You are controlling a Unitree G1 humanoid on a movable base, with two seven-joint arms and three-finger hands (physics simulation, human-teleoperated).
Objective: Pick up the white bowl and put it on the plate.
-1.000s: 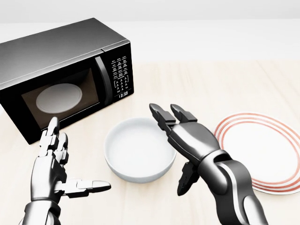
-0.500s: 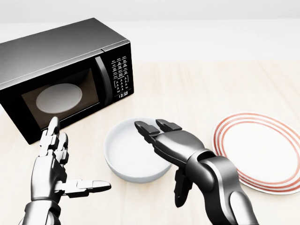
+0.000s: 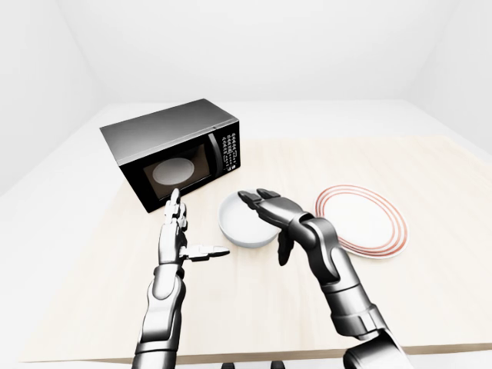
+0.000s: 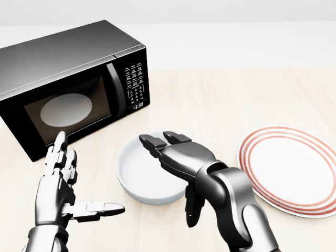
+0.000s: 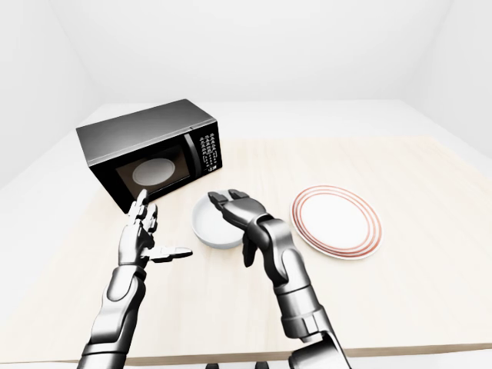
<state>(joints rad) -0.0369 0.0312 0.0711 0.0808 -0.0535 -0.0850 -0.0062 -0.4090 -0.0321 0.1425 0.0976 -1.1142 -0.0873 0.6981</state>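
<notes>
The white bowl (image 4: pixel 137 172) stands on the pale wooden table just below the microwave in the head view. My right hand (image 4: pixel 169 181) is open over the bowl's right half. Its fingers (image 4: pixel 157 143) reach leftward across the inside, and its thumb (image 4: pixel 191 210) hangs outside the rim nearest me. I cannot tell whether the fingers touch the bowl. The white plate (image 4: pixel 307 176) with red rings lies to the right of the bowl, a small gap apart. My left hand (image 4: pixel 89 176) is open to the left of the bowl, palm toward it, clear of it.
A black microwave (image 4: pixel 68 79) with its door shut stands at the upper left, close behind the bowl and the left hand. The table's near edge (image 3: pixel 307 352) runs along the bottom of the left-eye view. White walls surround the table.
My right hand has swung left and down from the bowl's right rim until its fingers lie over the bowl's inside. The left hand, bowl and plate have not moved.
</notes>
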